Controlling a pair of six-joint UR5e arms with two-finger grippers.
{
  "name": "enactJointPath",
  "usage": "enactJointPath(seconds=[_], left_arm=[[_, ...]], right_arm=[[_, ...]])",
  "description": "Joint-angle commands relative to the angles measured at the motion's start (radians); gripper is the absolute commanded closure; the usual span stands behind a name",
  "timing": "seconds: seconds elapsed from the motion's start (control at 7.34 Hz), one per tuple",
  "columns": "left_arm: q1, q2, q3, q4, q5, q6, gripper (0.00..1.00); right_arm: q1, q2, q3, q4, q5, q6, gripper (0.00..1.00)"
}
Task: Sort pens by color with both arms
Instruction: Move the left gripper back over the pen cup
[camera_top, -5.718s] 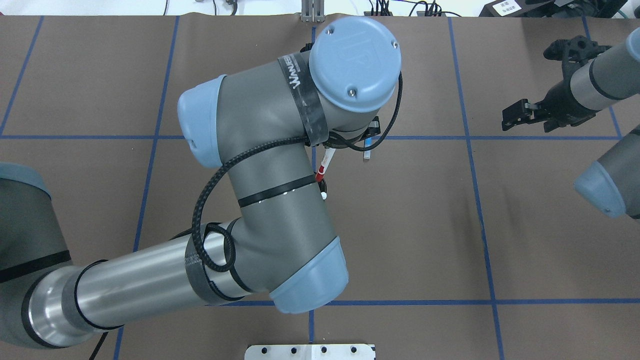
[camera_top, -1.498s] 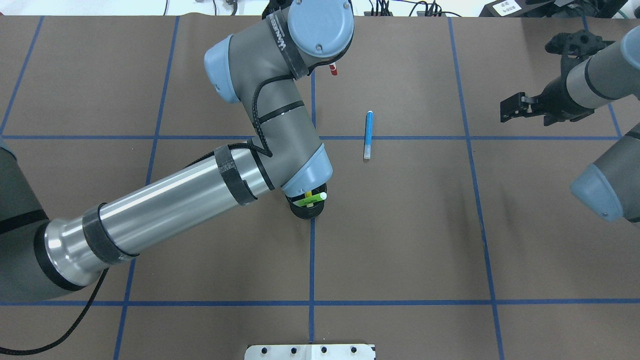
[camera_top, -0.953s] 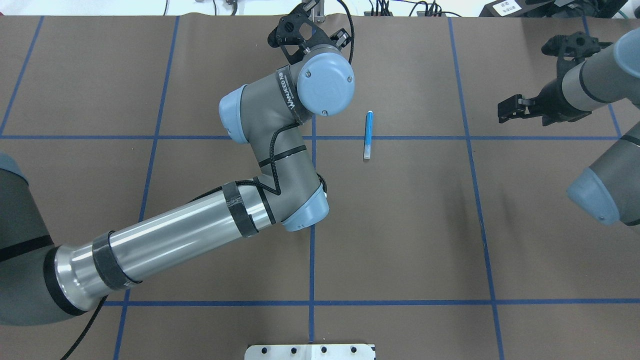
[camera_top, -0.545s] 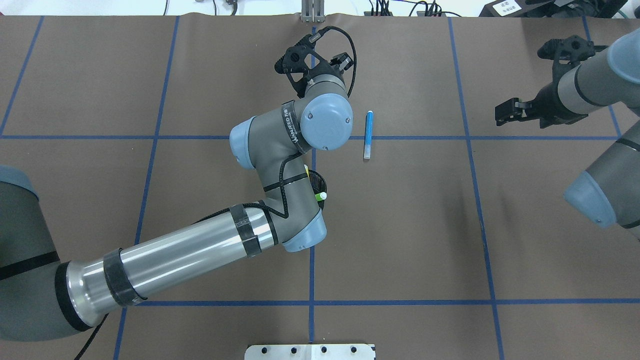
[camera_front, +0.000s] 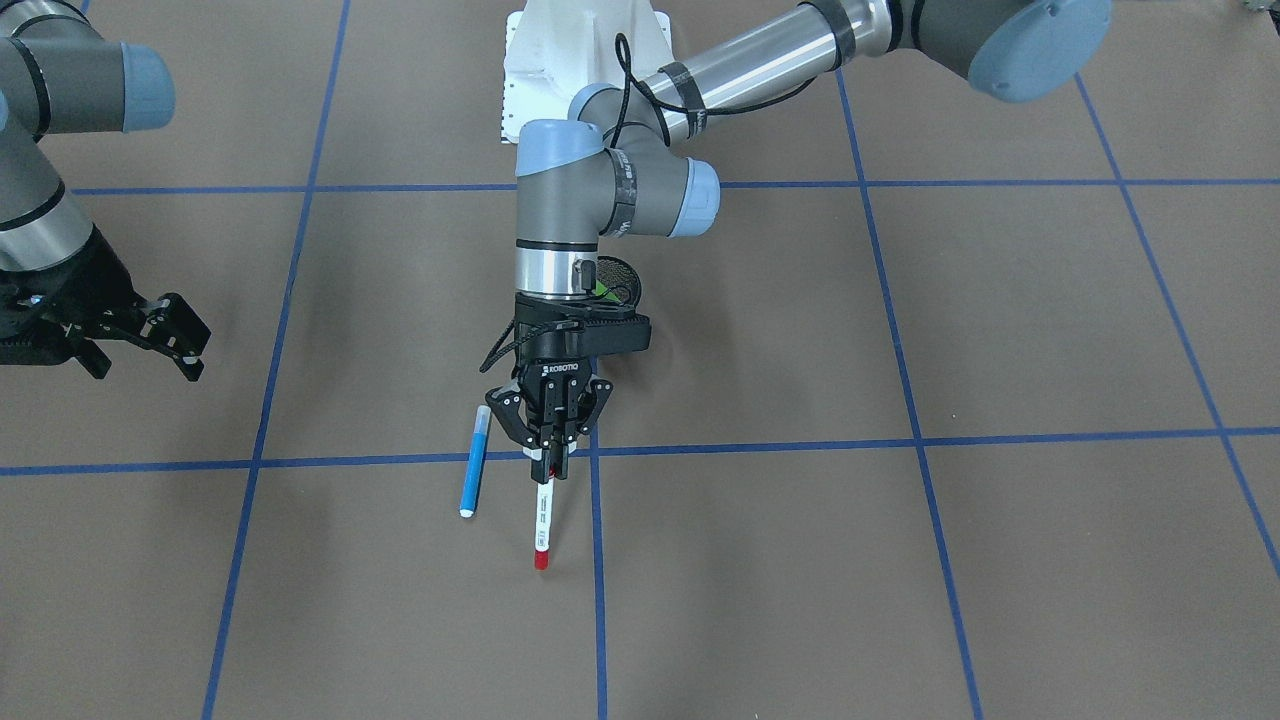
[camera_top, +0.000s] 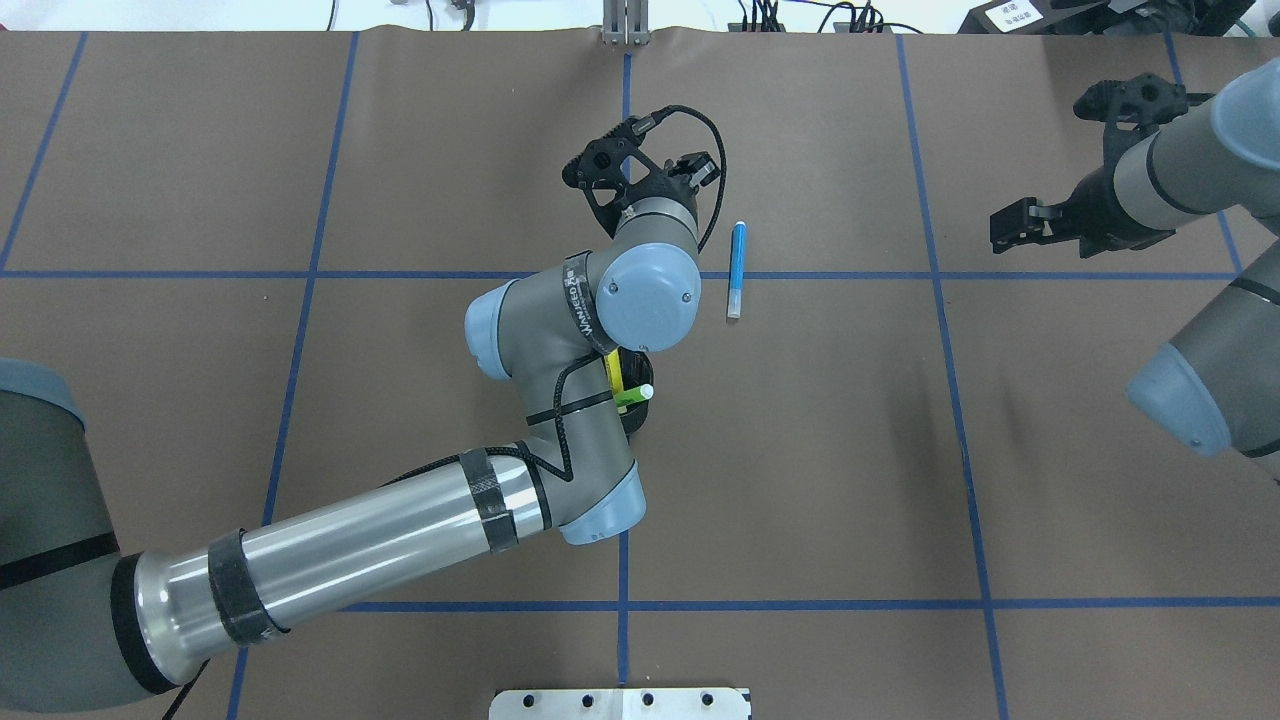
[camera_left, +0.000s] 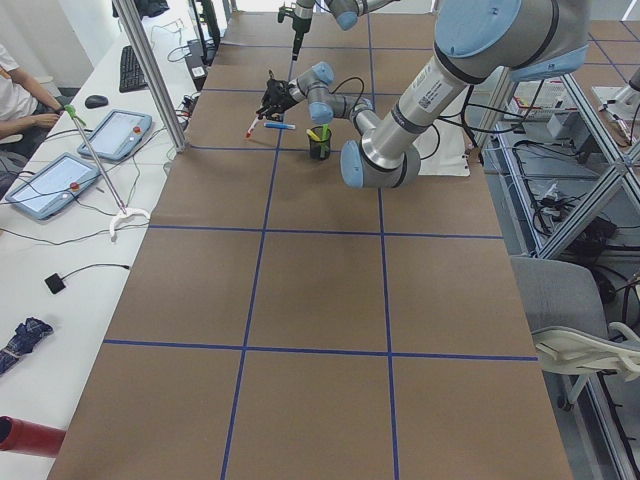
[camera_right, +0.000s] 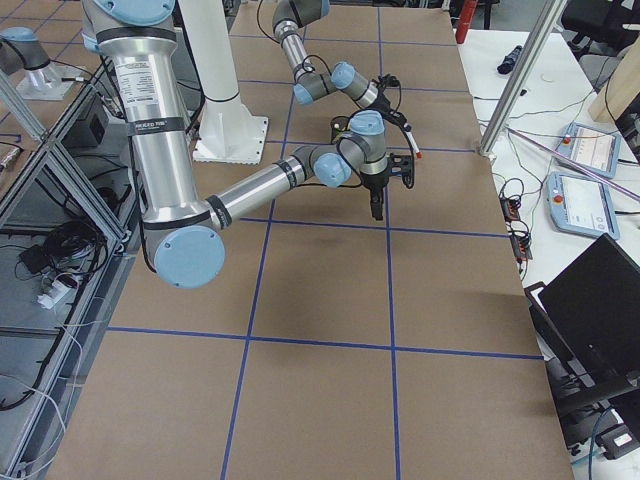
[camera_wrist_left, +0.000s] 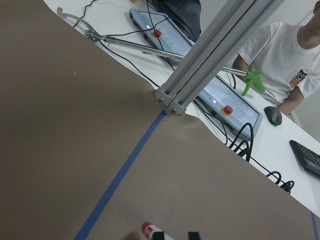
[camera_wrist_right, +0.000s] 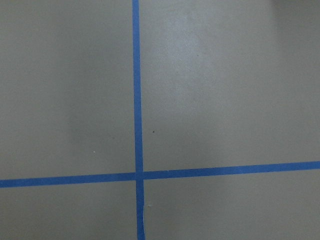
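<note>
My left gripper (camera_front: 550, 455) is shut on the white pen with red ends (camera_front: 543, 520). That pen slants down and away from the robot, its red tip (camera_wrist_left: 149, 230) low over the brown mat. The blue pen (camera_front: 472, 460) (camera_top: 737, 270) lies flat on the mat just beside it, apart from the fingers. A light green pen (camera_top: 632, 396) and a yellow pen (camera_top: 612, 372) stand in the black mesh cup (camera_front: 618, 281), partly under the left arm's wrist. My right gripper (camera_front: 178, 340) (camera_top: 1012, 225) hangs open and holds nothing, far off to the robot's right.
Blue tape lines (camera_wrist_right: 137, 120) divide the mat into squares. A metal post (camera_wrist_left: 200, 55) stands at the far table edge, with tablets (camera_left: 60, 185), cables and a seated person (camera_wrist_left: 285, 60) behind it. The white pedestal base (camera_front: 580, 50) is on the robot's side.
The left wrist has come down closer to the mat, still holding the red-ended pen. The right arm has shifted slightly. The blue pen has not moved.
</note>
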Motion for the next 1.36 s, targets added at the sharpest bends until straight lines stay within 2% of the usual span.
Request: enactJointPath(seconds=[0.0, 0.14, 0.27, 0.54, 0.68, 0.82, 0.95, 1.09, 1.23], left_arm=[[0.002, 0.007, -0.001, -0.023, 0.000, 0.039, 0.84], [0.009, 0.010, -0.009, -0.022, 0.000, 0.071, 0.56], [0.011, 0.013, -0.012, -0.020, 0.000, 0.102, 0.01], [0.023, 0.014, -0.033, -0.019, -0.001, 0.128, 0.00], [0.022, 0.012, -0.075, -0.011, -0.009, 0.163, 0.00], [0.022, 0.009, -0.118, 0.036, -0.010, 0.203, 0.00], [0.010, 0.012, -0.215, 0.153, -0.021, 0.250, 0.00], [-0.032, 0.018, -0.297, 0.264, -0.109, 0.316, 0.00], [-0.091, 0.086, -0.360, 0.329, -0.251, 0.350, 0.00]], right_arm=[[0.000, 0.001, 0.000, 0.000, 0.000, 0.000, 0.01], [0.000, 0.001, 0.000, 0.000, 0.000, 0.000, 0.01], [0.000, 0.002, -0.002, 0.000, 0.000, 0.000, 0.01], [0.000, 0.004, -0.003, 0.000, 0.000, 0.000, 0.01], [0.000, 0.004, -0.002, 0.000, 0.000, 0.000, 0.01], [0.000, 0.010, 0.003, 0.000, 0.000, 0.000, 0.01], [0.000, 0.023, 0.003, -0.002, 0.000, 0.003, 0.01], [-0.003, 0.025, 0.003, -0.002, 0.000, 0.033, 0.01], [-0.006, 0.051, 0.001, -0.002, -0.003, 0.050, 0.01]])
